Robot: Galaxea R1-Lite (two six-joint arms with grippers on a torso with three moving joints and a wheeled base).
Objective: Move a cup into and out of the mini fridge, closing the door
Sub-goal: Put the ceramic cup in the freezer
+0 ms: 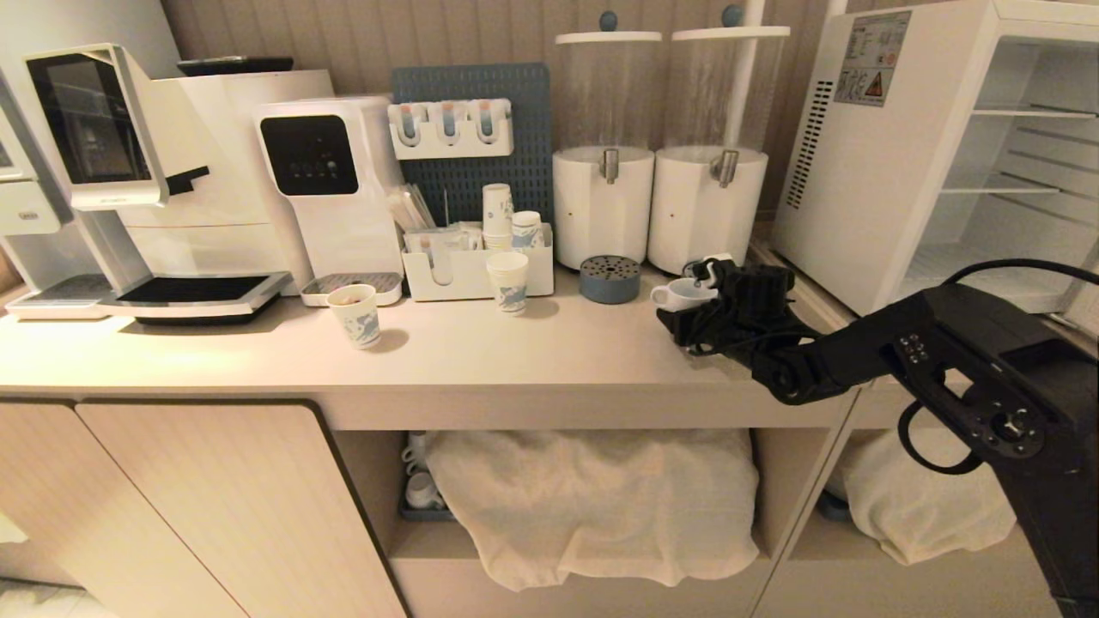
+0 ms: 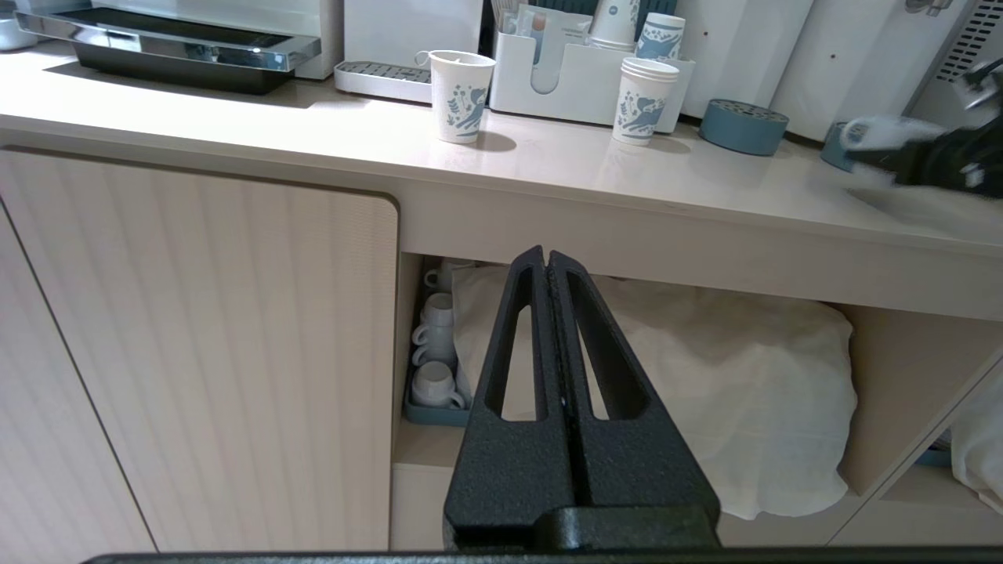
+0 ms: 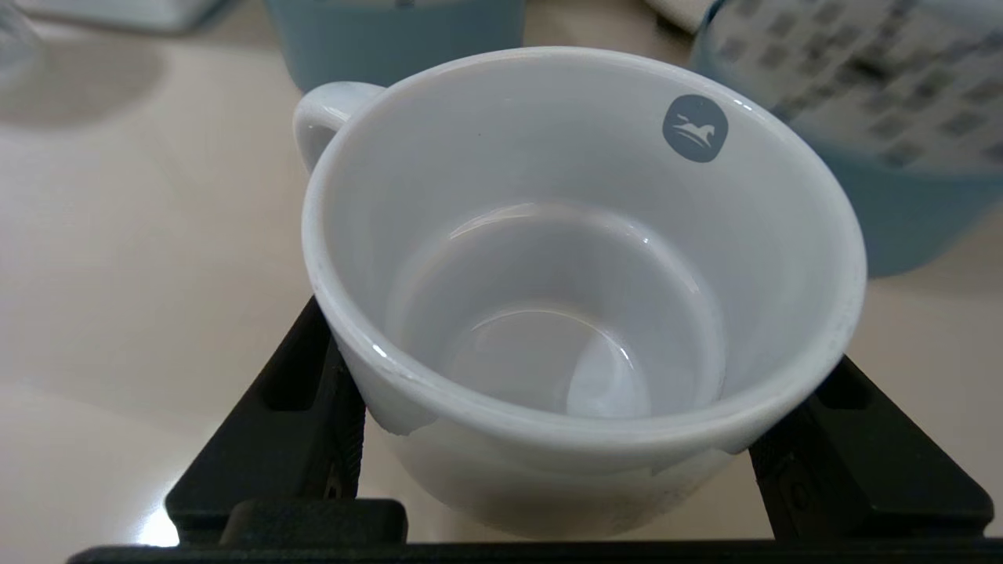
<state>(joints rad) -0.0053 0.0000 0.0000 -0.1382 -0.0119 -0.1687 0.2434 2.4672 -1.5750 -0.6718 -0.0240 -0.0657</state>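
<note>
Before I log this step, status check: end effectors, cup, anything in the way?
Right end effector clamped on cup above counter. Left end effector shut, parked low. Mini fridge interior exposed, shelves bare. Blue round tray beside cup.

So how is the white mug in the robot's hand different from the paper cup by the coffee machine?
The cup is squat white ceramic with a loop handle; the paper cup is taller, with a small loop at its rim. The cup bears one small round blue logo inside its rim; the paper cup has blue print on its outside. The cup sits between the right gripper's fingers; the paper cup stands alone on the counter. Both are upright and mostly white.
</note>
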